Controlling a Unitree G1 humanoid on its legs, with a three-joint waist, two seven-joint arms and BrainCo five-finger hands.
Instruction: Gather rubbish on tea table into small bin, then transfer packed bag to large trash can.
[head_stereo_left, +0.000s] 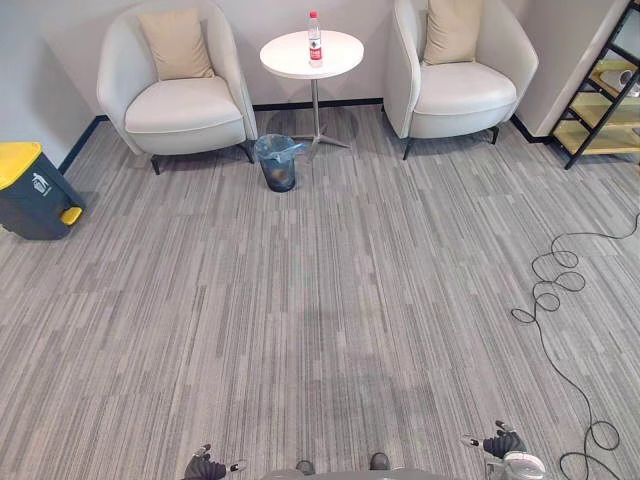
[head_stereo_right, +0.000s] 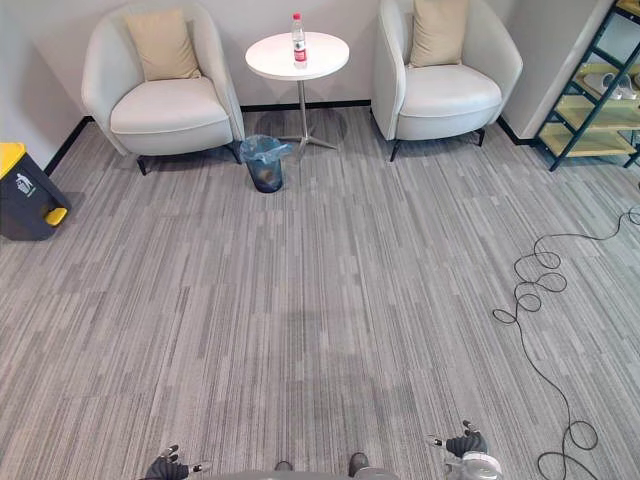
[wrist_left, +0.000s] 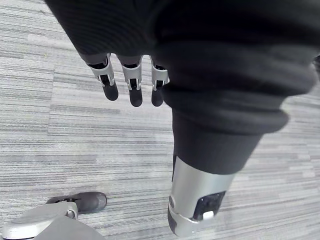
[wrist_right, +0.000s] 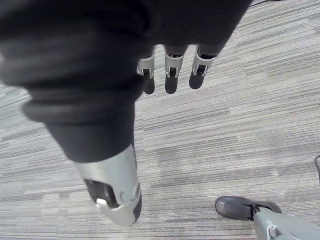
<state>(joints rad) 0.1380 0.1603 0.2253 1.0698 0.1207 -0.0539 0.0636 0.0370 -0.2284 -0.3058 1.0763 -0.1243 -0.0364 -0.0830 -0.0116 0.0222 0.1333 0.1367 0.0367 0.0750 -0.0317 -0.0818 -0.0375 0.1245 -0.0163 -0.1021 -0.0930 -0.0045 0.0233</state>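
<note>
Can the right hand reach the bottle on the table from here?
Probably not: the right hand is down by the robot, the bottle on the table far across the carpet. Nothing blocks the way; walking closer should do.

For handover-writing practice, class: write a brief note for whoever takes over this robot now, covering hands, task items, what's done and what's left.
Left robot hand: open, empty, hanging low.
Right robot hand: the same.
Bottle stands upright on the tea table.
Small bin, lined with a blue bag, sits beside the table's base.
Large trash can is at the far left.
Done: nothing yet.
Left: bottle into small bin, then bag to large trash can.
</note>
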